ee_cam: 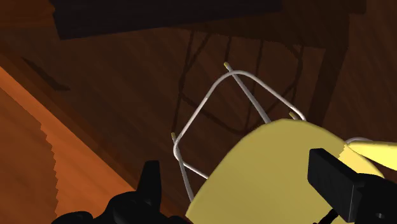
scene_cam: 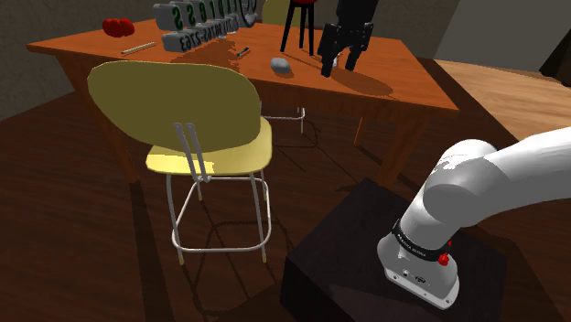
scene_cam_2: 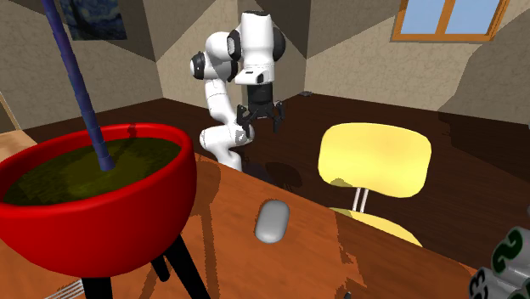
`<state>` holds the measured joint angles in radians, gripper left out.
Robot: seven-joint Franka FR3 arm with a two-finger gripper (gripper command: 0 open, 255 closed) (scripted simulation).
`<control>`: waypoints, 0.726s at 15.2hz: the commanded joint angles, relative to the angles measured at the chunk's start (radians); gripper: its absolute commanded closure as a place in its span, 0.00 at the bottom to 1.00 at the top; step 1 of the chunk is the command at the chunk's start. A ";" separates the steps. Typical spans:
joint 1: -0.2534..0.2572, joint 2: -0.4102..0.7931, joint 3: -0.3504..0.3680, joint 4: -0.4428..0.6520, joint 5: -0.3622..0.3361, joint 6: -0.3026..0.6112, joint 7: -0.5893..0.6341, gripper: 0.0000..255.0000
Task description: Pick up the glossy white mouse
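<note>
While the pale grey, smooth oval mouse (scene_cam_2: pixel 273 220) lies flat on the orange-brown wooden table (scene_cam_2: pixel 280 273), not far from the edge on the robot's side, the all-black two-finger gripper (scene_cam_2: pixel 260 119) hangs high and well apart from it, jaws spread wide and holding nothing. In the shoulder view the mouse (scene_cam: pixel 281 65) sits to the left of and below the gripper (scene_cam: pixel 339 60). The second exterior view places the hand beyond the table's edge. The wrist view, a black finger (ee_cam: pixel 151 184) at either side, looks down on the rounded yellow chair (ee_cam: pixel 273 172) with its thin metal legs, the table (ee_cam: pixel 25 159) off to one side. The coming move, by that reading, is outward from the stand over the edge, then down. The mouse's long axis appears to run roughly toward the robot, so the jaws would likely close across its narrower width. Grey blocks (scene_cam: pixel 197 27) bearing green characters stand at the table's far side. In the second exterior view one such block (scene_cam_2: pixel 507 255) shows a figure like a 2. The rest cannot be read, nor can the small label low on the white arm (scene_cam: pixel 494 178).
</note>
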<state>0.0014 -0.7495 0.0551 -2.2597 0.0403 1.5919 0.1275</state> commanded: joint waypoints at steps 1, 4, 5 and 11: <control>0.000 0.000 0.000 0.000 0.000 0.000 0.000 0.00; -0.025 0.137 0.013 0.093 -0.015 0.020 0.044 0.00; -0.033 0.182 0.017 0.127 -0.020 0.023 0.059 0.00; -0.076 0.452 0.033 0.355 -0.062 0.013 0.150 0.00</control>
<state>-0.0675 -0.3428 0.0864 -1.9481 -0.0141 1.6117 0.2606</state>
